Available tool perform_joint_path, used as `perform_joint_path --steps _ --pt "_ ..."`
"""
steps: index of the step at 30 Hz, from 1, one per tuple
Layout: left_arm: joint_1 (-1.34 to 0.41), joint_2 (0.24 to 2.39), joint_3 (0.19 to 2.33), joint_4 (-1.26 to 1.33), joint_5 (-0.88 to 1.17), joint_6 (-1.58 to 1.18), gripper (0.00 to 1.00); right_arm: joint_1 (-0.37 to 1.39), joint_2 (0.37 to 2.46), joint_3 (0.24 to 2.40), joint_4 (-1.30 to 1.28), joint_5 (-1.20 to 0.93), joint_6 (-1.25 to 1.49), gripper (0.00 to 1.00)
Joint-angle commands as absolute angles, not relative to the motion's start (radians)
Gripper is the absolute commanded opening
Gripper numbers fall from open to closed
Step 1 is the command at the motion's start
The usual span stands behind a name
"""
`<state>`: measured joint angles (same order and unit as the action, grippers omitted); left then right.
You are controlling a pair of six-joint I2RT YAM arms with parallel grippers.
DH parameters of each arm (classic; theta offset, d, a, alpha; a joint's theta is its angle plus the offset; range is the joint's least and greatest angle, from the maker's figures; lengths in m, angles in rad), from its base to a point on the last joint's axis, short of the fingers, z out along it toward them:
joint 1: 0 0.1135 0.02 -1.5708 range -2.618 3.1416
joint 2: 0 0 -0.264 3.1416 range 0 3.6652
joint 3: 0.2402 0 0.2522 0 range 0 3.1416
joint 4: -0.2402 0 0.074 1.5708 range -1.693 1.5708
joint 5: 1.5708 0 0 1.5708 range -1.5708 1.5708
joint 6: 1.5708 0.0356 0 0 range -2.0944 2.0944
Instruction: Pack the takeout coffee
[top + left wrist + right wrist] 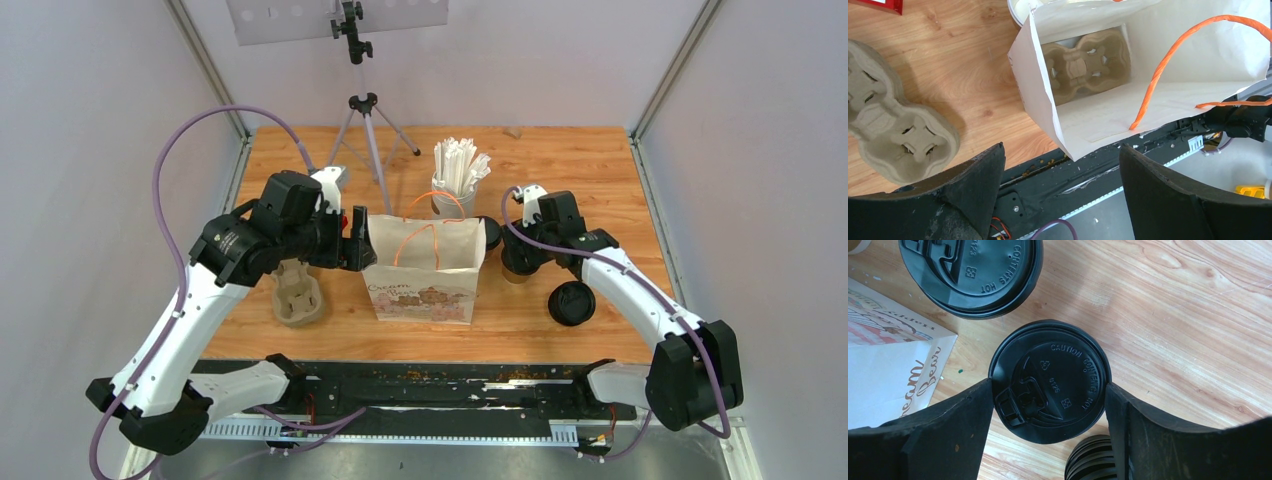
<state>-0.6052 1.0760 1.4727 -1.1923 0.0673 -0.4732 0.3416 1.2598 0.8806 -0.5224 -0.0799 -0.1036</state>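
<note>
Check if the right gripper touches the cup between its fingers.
Cannot tell. Right wrist view: the right gripper flanks the cup, neither gap nor contact plain.

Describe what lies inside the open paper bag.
Inside the paper bag, a two-cup pulp carrier lies flat on the bottom, its wells empty. No cups show. The bag's walls hide the floor's edges, and whatever is beneath the carrier is covered.

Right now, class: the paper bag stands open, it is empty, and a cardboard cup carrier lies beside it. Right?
Not empty: the left wrist view shows a cup carrier lying at the bottom of the paper bag. The rest holds: the bag stands open and another carrier lies beside it.
</note>
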Motion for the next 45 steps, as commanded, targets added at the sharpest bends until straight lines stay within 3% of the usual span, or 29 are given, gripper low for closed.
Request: perform_joint_path --steps 1,5,12,29,45 --pt "-0.599 1.061 1.494 -1.155 0.070 -0.467 0.90 0.336 1.253 0.850 -0.498 -0.075 -0.110 0.72" --pt "-0.600 1.056 1.495 -1.157 0.071 -0.471 0.90 0.336 1.261 0.869 -0.516 -0.069 -0.103 0.81" --pt "-0.600 1.050 1.494 -1.166 0.075 -0.468 0.90 0.336 1.308 0.916 -0.543 -0.055 -0.086 0.82" --pt "-0.599 1.023 1.476 -1.158 0.104 -0.480 0.89 0.338 1.310 0.865 -0.532 -0.037 -0.039 0.74" --pt "-0.599 1.064 1.493 -1.175 0.035 -0.512 0.82 0.347 1.182 1.175 -0.825 -0.005 -0.012 0.65"
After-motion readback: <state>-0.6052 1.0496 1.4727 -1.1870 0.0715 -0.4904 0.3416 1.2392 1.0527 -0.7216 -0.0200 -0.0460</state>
